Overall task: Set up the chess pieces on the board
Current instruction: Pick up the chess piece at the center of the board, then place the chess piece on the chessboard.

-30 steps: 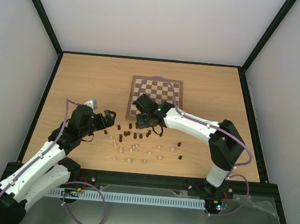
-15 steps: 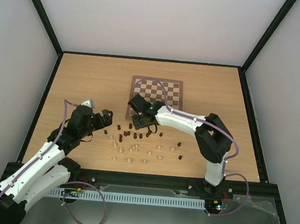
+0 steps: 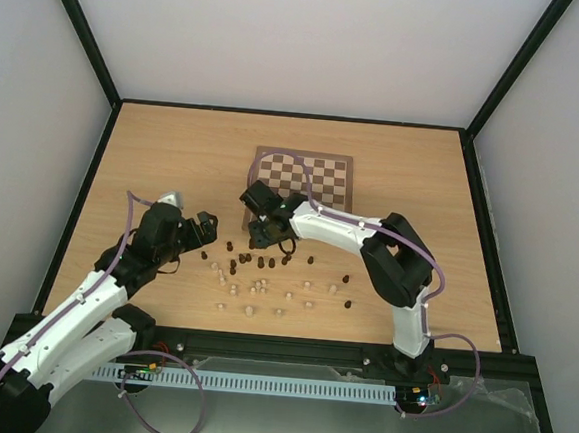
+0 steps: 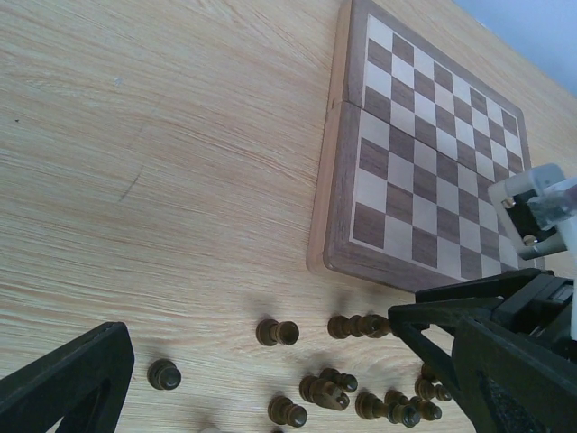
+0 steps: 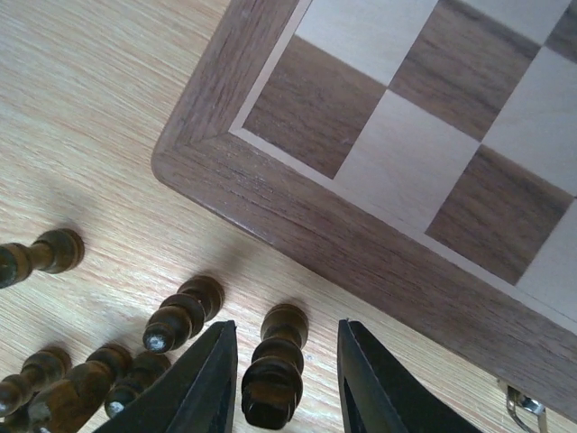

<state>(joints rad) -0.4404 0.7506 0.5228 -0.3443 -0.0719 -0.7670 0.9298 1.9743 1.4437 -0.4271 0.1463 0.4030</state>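
Note:
The board (image 3: 303, 177) lies bare on the tabletop. Dark chess pieces (image 3: 256, 261) and pale chess pieces (image 3: 253, 294) are scattered in front of it. My right gripper (image 3: 259, 240) hangs at the board's near left corner. In the right wrist view it (image 5: 284, 383) is open, its fingers on either side of an upright dark piece (image 5: 275, 365) beside the board's frame (image 5: 270, 207). My left gripper (image 3: 210, 232) is left of the pieces. In the left wrist view it (image 4: 270, 388) is wide open and empty, with several dark pieces (image 4: 329, 388) between its fingers.
More dark pieces (image 5: 180, 316) stand and lie just left of my right gripper's fingers. One dark piece (image 4: 164, 373) stands apart near my left gripper's left finger. Two dark pieces (image 3: 347, 291) lie at the right of the scatter. Black frame rails border the table.
My right arm has swung left along the board's near edge, bringing its gripper to the near left corner. My left arm has barely moved.

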